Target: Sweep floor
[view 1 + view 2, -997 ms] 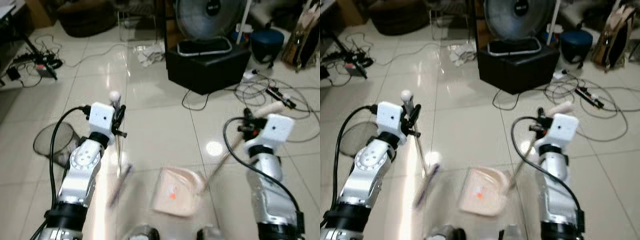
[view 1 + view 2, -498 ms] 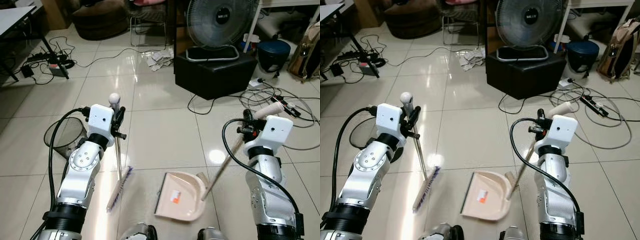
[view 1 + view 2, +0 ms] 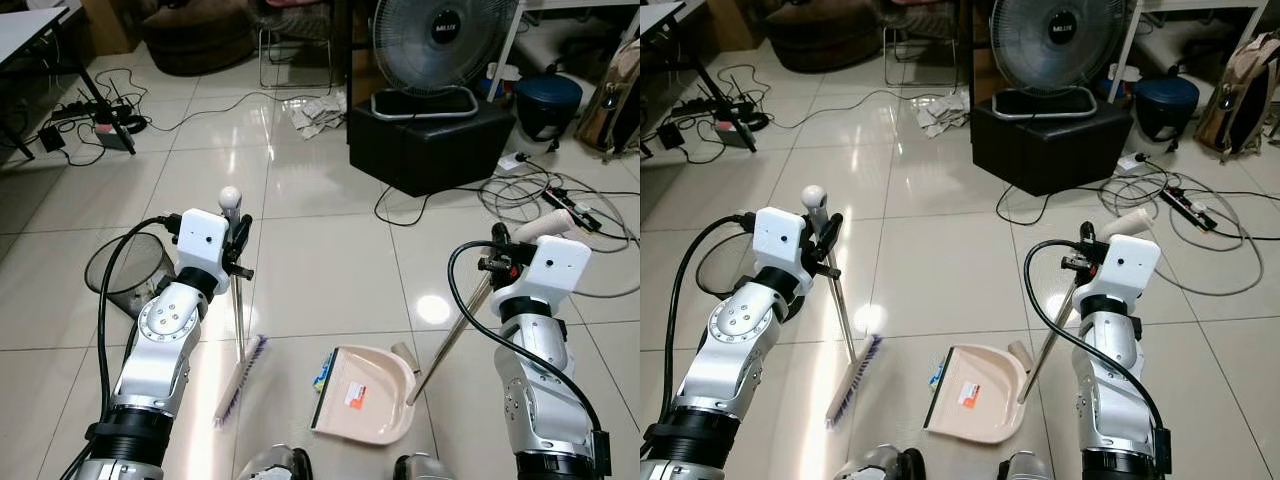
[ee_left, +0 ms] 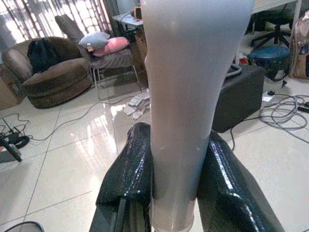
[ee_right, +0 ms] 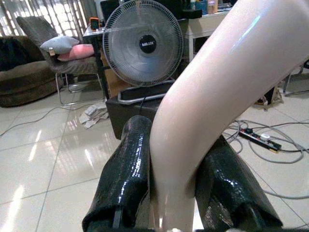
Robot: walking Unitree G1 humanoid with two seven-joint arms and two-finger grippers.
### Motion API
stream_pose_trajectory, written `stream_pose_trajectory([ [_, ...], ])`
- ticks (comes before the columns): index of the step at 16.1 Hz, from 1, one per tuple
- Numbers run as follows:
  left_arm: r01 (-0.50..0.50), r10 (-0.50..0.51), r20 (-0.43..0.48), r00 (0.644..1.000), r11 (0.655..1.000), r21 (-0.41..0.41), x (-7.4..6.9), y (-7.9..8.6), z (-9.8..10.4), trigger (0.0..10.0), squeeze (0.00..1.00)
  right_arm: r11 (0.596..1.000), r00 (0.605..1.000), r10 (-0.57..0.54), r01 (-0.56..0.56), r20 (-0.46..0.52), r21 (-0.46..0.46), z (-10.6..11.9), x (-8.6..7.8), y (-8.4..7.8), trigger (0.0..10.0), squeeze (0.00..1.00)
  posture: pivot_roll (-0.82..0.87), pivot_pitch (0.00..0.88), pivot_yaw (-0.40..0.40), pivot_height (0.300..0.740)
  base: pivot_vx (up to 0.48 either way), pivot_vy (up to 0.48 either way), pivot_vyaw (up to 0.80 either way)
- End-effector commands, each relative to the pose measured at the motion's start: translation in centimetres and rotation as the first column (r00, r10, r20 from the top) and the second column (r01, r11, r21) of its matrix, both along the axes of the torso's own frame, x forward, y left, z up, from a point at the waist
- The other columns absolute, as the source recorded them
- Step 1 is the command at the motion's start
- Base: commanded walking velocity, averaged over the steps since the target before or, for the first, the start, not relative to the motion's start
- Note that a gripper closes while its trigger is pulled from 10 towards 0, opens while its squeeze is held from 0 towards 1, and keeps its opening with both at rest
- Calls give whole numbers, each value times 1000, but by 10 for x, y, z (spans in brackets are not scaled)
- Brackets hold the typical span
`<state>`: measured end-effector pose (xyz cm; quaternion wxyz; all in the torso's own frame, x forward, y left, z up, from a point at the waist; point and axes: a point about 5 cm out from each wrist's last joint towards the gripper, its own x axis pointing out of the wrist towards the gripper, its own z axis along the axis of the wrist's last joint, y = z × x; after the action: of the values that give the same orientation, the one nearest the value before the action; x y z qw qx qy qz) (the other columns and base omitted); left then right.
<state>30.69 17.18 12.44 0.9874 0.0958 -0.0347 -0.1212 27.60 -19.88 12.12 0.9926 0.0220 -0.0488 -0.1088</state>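
Note:
My left gripper is shut on the thin handle of a broom, whose purple-bristled head rests on the tiles just ahead of my feet. In the left wrist view the black fingers clamp the pale handle. My right gripper is shut on the long handle of a beige dustpan, which lies flat on the floor to the right of the broom head. A small blue-green scrap sits at the pan's left edge. The right wrist view has the fingers squeezing the cream grip.
A black box carrying a fan stands ahead to the right, crumpled paper beside it. Loose cables lie on the right, a mesh bin by my left arm, a power strip far left.
The blurred view has steadied and shifted slightly. The dustpan's handle leans a little differently, and a small blue-green scrap now shows at the pan's left edge. Both grippers keep their hold.

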Motion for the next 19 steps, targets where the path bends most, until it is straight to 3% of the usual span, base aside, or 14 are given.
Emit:
stream_pose_trajectory([
  [1, 6, -7, 35, 999, 1000, 25, 2, 1, 8, 10000, 0, 999, 999, -13, 14, 48, -30, 10, 0, -1, 10000, 0, 25, 121, 116, 740, 0, 0, 0],
  [4, -11, 11, 23, 1000, 1000, 8, 11, -6, 2, 10000, 0, 986, 1000, -22, 23, 5, -165, 3, 0, -7, 10000, 0, 28, 140, 119, 740, 0, 0, 0],
  [7, -22, 23, 39, 999, 999, -27, 20, -12, 3, 10000, 0, 964, 998, -47, 59, 50, -261, 9, 1, -10, 10000, 0, 28, 169, 125, 740, 0, 0, 0],
  [14, 14, 5, 156, 988, 993, -121, 26, -33, 0, 10000, 0, 975, 999, -33, 42, 43, -220, -3, 17, 2, 10000, 0, 42, 262, 130, 740, 0, 0, 0],
  [19, 82, -59, 229, 972, 992, -93, 27, -40, 1, 10000, 0, 969, 992, 10, 22, 127, -247, 2, 22, 15, 10000, 0, 42, 335, 144, 740, 0, 0, 0],
])
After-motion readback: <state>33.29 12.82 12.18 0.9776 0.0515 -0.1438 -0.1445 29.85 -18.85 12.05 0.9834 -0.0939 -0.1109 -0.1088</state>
